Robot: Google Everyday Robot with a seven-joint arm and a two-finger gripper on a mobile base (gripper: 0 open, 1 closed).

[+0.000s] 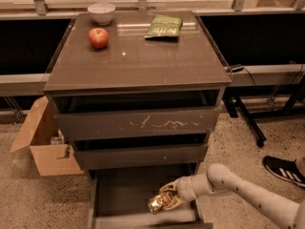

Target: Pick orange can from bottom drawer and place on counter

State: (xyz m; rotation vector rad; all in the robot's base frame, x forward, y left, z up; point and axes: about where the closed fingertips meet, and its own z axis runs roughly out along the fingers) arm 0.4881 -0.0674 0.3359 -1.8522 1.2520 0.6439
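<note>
Camera view: the crinkly, shiny gold-orange metal can [156,205] sits at 6 o'clock in the wide, dark grey-brown bottom drawer [121,194], near its front lip. The gripper [163,202] has its jaws clamped round it. Open floor stretches toward 9 o'clock, and the glossy dark bench [143,63] overhangs at 12.

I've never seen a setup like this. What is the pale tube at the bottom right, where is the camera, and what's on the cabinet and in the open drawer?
The pale tube is a robot's single arm, which ends in a two-finger gripper. One camera looks down on the cabinet from the front; where it is mounted doesn't show. On the counter sit a red apple, a white bowl and a green snack bag. The bottom drawer is pulled open. The gripper reaches into it and appears closed around the orange can, near the drawer's front. A cardboard box stands on the floor to the left.
</note>
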